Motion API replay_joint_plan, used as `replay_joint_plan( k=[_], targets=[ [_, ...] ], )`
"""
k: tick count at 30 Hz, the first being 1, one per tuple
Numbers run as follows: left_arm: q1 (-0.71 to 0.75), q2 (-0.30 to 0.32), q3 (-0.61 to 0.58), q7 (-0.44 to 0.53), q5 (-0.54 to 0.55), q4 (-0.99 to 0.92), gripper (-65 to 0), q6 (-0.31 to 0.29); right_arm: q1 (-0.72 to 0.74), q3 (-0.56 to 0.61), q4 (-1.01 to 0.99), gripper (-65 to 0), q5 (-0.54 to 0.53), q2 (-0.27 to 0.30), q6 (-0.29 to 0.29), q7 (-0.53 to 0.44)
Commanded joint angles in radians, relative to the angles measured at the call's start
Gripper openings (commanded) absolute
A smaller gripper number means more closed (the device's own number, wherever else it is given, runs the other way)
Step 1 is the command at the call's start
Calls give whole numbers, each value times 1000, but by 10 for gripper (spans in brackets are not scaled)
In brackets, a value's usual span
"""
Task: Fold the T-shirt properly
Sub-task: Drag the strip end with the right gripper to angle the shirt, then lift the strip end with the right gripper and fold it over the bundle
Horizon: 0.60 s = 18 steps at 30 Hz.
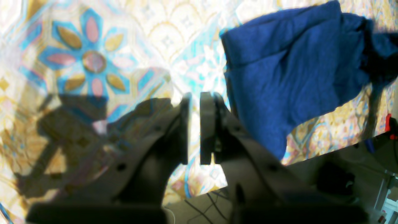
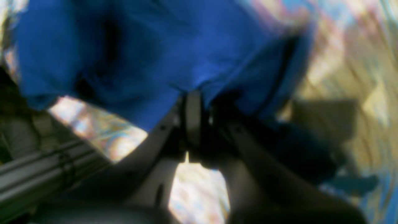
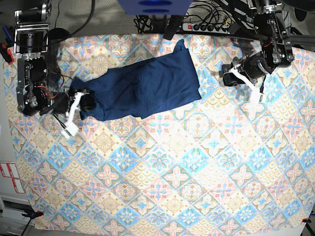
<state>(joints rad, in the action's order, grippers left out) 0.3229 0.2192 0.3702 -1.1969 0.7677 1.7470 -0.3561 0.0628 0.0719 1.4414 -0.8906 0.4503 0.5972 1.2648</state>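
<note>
1. Left wrist view: the left gripper point(image 1: 194, 127) hangs over the patterned tablecloth point(image 1: 124, 46) with nothing between its fingers; the jaws stand nearly together, with only a narrow slit of cloth showing between them. The T-shirt point(image 1: 279, 71) lies up and to the right of the fingers, apart from them, a rumpled blue mass with a hemmed edge facing the gripper. The table's edge and some cables point(image 1: 205, 205) show at the bottom.

2. Right wrist view: the picture is blurred. The right gripper point(image 2: 194, 102) is clamped on an edge of the T-shirt point(image 2: 140, 53), whose blue fabric bunches at the fingertips and fills the upper part of the frame. A folded hem or cuff runs down the right side of the fabric. Tablecloth point(image 2: 342, 71) shows to the right and below.

3. Base view: the T-shirt point(image 3: 142, 88) lies in the upper part of the tablecloth point(image 3: 162, 182), left of centre. Its long axis runs nearly across the table, tilted, with its lower end at the left by the right gripper point(image 3: 81, 104) and its higher end at the right, where a corner points toward the table's far edge. The left gripper point(image 3: 235, 76) is to the right of the shirt, well apart from it. A power strip point(image 3: 204, 25) and cables lie beyond the far edge.
</note>
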Motion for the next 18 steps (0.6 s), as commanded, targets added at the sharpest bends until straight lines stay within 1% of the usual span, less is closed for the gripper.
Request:
replay_joint_plan(
  k=[1,4,7,9,15,18],
  targets=[
    [-6,13,5,10,17,18,-611,-5,19,27,49,-647,-12,21,2,-12],
    [-6,13,5,10,17,18,-611,-5,22,127,169,-647,-12,15,2,-12],
    [-5,13,5,10,17,18,-611,-5,25,185,246,-647,-12,-15,2,-12],
    [-3,13,5,10,17,17,-611,-5,25,204,252,-647,-12,-37,2,-12],
    [0,13,6,10,17,15,-611,-5,25,282,259,-647,-12,-127,2,-12],
    [2,13,6,10,17,15,-611,-5,38,329,275,-647,-12,-161,2,-12]
  ],
)
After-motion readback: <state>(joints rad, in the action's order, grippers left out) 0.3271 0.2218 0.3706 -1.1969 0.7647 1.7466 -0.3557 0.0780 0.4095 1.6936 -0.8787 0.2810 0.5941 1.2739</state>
